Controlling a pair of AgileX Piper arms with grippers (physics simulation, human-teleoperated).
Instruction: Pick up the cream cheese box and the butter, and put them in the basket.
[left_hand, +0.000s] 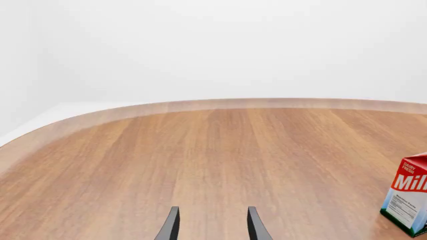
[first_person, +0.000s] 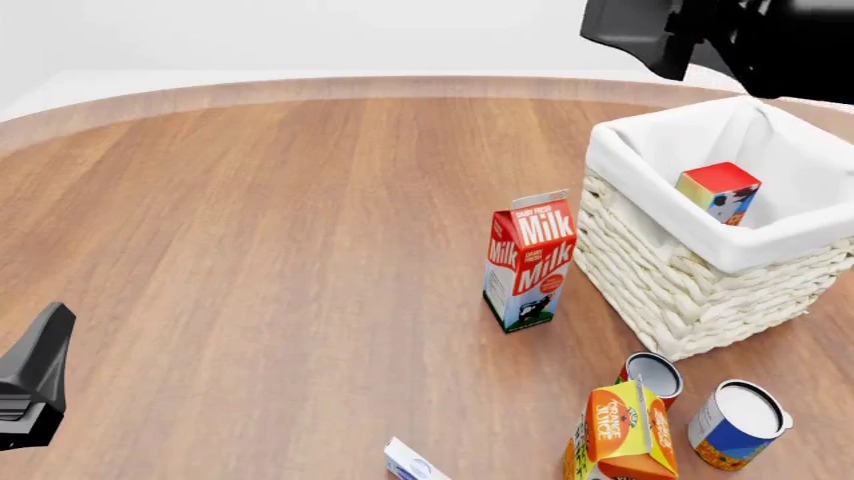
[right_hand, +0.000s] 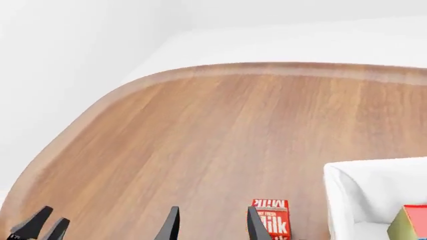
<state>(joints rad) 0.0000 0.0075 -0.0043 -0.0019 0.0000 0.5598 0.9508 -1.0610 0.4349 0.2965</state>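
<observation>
Lying tilted inside basket (first_person: 667, 262): butter (first_person: 718, 191). Cheese box (first_person: 415, 464) at near bench (first_person: 267, 250) edge. Both hands (left_hand: 212, 225) (right_hand: 212, 224) released, empty.

Wood table (first_person: 267, 250) w/ basket (first_person: 694, 290), milk carton (first_person: 530, 262), OJ carton (first_person: 621, 432), 2 cans (first_person: 737, 424), cream cheese box (first_person: 415, 463) at near edge
</observation>
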